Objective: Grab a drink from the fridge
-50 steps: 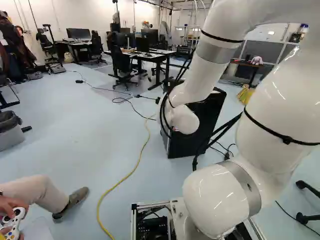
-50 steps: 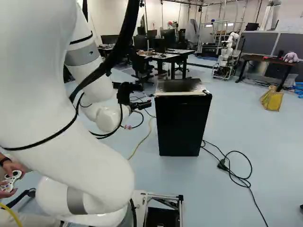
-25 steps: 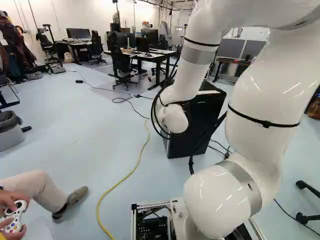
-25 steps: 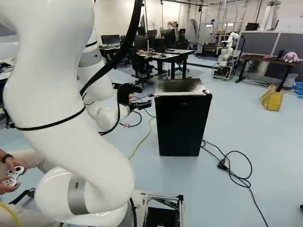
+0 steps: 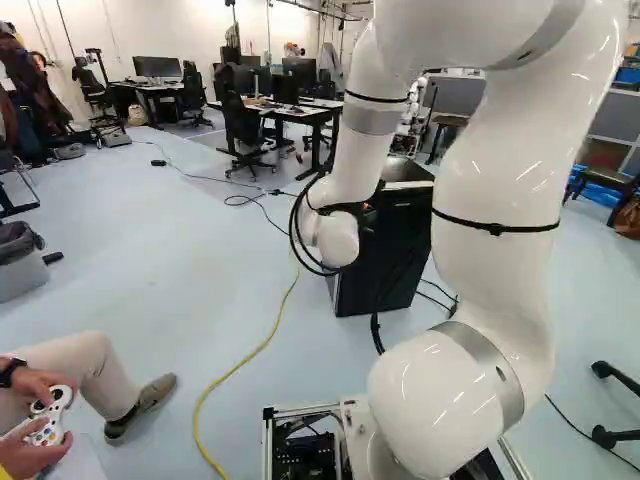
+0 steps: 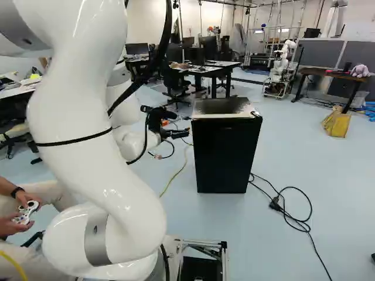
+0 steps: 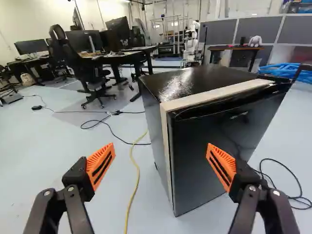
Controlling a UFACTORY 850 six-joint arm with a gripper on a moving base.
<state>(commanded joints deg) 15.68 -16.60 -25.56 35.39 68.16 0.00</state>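
In the right base view my gripper (image 6: 176, 132) is just left of the upper part of the black fridge (image 6: 226, 153). The wrist view shows the gripper (image 7: 161, 165) open, its orange-padded fingers wide apart with nothing between them. Ahead of it stands the fridge (image 7: 219, 156), its door shut, with a pale strip along the door's top and side edge. One finger is in line with the fridge's front, the other with the floor beside it. No drink is visible. In the left base view the arm partly hides the fridge (image 5: 400, 240).
A yellow cable (image 5: 247, 358) runs over the floor left of the fridge. Black cables (image 6: 296, 219) lie on its other side. Desks and chairs (image 6: 176, 82) stand behind, along with another robot (image 6: 282, 70). A seated person's leg and shoe (image 5: 140, 400) are near the base's left.
The arm has swung its upper links leftward in the left base view, while the gripper has shifted slightly beside the fridge. The base and fridge have not moved.
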